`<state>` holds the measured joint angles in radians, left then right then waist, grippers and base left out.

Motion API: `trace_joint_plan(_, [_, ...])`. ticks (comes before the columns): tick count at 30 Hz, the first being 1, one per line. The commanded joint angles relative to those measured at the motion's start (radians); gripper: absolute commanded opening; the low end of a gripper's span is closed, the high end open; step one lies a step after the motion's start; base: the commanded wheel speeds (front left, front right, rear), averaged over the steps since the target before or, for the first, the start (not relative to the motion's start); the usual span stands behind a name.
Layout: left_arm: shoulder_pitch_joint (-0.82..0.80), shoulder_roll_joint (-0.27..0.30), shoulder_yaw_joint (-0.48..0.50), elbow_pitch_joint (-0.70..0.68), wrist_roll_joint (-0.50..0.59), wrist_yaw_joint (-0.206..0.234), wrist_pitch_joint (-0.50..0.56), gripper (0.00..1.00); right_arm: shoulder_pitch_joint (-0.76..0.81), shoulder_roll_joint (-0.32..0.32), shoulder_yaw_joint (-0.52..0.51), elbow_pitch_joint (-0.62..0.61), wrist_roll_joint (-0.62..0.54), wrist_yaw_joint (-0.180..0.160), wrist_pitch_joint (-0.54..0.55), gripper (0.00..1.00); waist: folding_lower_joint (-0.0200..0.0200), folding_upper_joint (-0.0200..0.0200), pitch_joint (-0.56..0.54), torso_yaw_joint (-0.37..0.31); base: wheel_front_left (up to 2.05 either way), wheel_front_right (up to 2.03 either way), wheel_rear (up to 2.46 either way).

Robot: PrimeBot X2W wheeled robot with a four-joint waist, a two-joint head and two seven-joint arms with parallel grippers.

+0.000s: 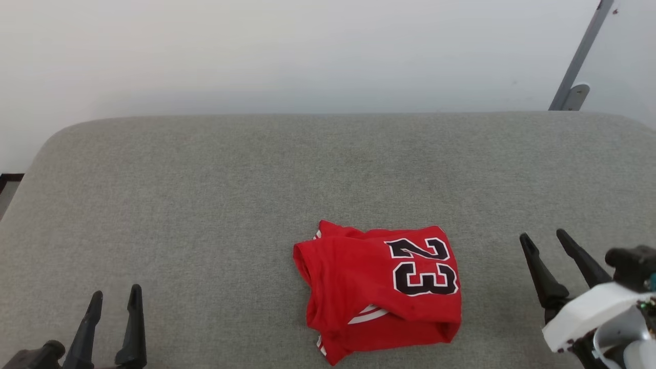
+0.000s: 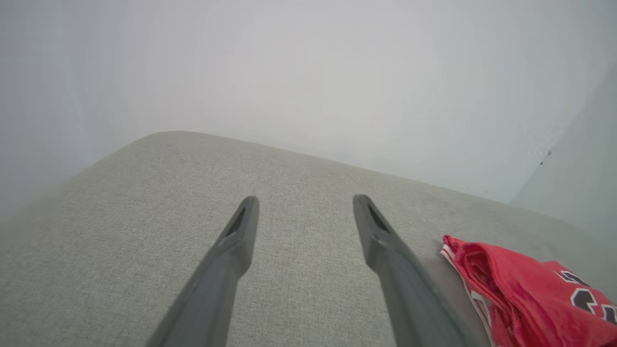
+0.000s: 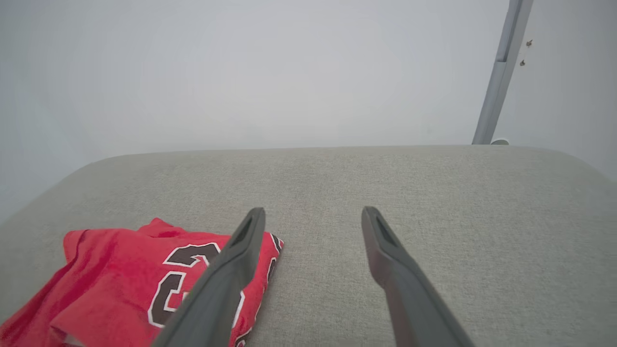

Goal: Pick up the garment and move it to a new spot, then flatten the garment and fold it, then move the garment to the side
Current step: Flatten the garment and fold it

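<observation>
Sitting lower left, the left gripper (image 1: 117, 292) has its jaws spread, empty. Folded garment (image 1: 359, 287) (23 facing up) lies mid-front on the grey cushion (image 1: 205, 195). Then the right gripper (image 1: 542, 236) off to its right, jaws also apart, nothing held.

The shirt (image 1: 359, 287) is soft red cloth, matt and creased. Under it the pad (image 1: 205, 205) is grey woven cloth, coarse and dull. The fingers (image 2: 236, 241) of my left gripper (image 1: 117, 292) and right gripper (image 1: 542, 236) look like dark, smooth, matt plastic. My wrist shell (image 1: 589, 307) is white plastic with a slight sheen. The rail (image 1: 583, 51) looks like smooth grey metal; the wall (image 1: 307, 51) is matt.
</observation>
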<state>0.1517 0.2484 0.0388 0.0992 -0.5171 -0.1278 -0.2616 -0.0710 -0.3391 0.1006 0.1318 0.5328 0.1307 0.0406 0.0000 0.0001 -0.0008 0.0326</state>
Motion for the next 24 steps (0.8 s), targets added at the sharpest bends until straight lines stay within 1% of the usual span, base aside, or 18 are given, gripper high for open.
trace_joint_plan(1, [0.014,0.000,0.002,-0.005,0.015,-0.003,-0.004,1.00,0.016,0.006,0.003,0.014,-0.011,0.000,-0.032,1.00,0.0000,-0.0001,-0.005,-0.006,0.00,0.00,0.00])
trace_joint_plan(4, [0.023,-0.003,0.004,-0.008,0.024,-0.003,-0.004,1.00,0.031,0.012,0.006,0.044,-0.029,0.000,-0.100,1.00,0.0000,-0.0001,-0.012,-0.011,0.00,0.00,0.00])
trace_joint_plan(5, [0.028,-0.003,0.005,-0.011,0.033,-0.003,-0.004,1.00,0.042,0.019,0.009,0.062,-0.035,0.000,-0.141,1.00,0.0000,-0.0001,-0.016,-0.015,0.00,0.00,0.00])
trace_joint_plan(10, [0.042,-0.008,0.007,-0.015,0.054,-0.003,-0.004,1.00,0.060,0.030,0.009,0.107,-0.047,0.000,-0.215,1.00,0.0000,-0.0001,-0.026,-0.021,0.00,0.00,0.00])
trace_joint_plan(16, [0.047,-0.022,0.009,-0.015,0.076,-0.003,-0.004,1.00,0.074,0.050,0.006,0.136,-0.053,0.000,-0.257,1.00,0.0000,-0.0001,-0.034,-0.026,0.00,0.00,0.00])
trace_joint_plan(24, [0.038,-0.040,-0.014,-0.004,0.098,-0.003,-0.004,1.00,0.082,0.065,-0.001,0.153,-0.063,0.000,-0.278,1.00,0.0000,-0.0001,-0.035,-0.028,0.00,0.00,0.00])
